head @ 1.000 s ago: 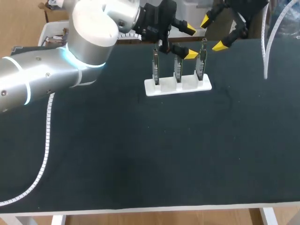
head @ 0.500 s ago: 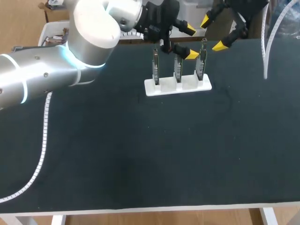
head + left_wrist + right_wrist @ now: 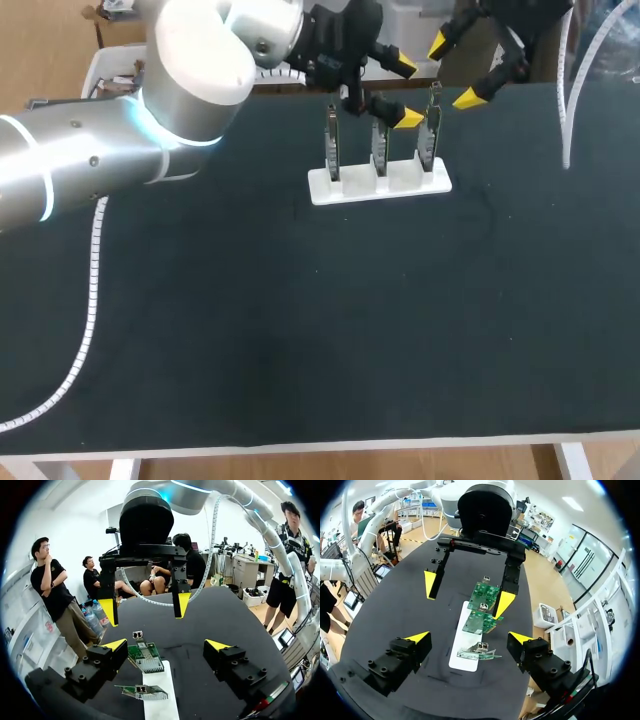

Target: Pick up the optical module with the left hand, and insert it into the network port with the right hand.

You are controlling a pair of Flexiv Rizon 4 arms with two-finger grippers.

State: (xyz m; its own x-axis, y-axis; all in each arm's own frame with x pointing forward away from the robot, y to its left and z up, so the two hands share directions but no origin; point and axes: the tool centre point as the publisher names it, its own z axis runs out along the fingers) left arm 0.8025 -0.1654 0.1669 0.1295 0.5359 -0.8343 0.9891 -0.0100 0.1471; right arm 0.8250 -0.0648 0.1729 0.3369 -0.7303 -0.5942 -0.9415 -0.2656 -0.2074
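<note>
**A:** Optical module, where?

**B:** Three green boards (image 3: 379, 150) stand on edge in a white rack (image 3: 345, 190), far middle of the dark worktop (image 3: 300, 320). Their long axes run straight up, thin edges toward the head camera, in a row along the rack. Each carries a small metal cage. I cannot tell module from port.

**A:** Pincers?

**B:** Left pincer (image 3: 404, 90) is spread wide and holds nothing. Its lower yellow tip sits near the tops of the middle and right boards. Right pincer (image 3: 452, 71) is also wide and empty, just beyond the right board's top.

**A:** Obstructions? Anything hidden?

**B:** The pincers face each other close over the rack. A white cable chain (image 3: 92, 300) trails over the worktop's left side. The board feet are hidden in the slots. Whether the tip touches a board is unclear. The right arm is cut off at the head view's edge.
</note>
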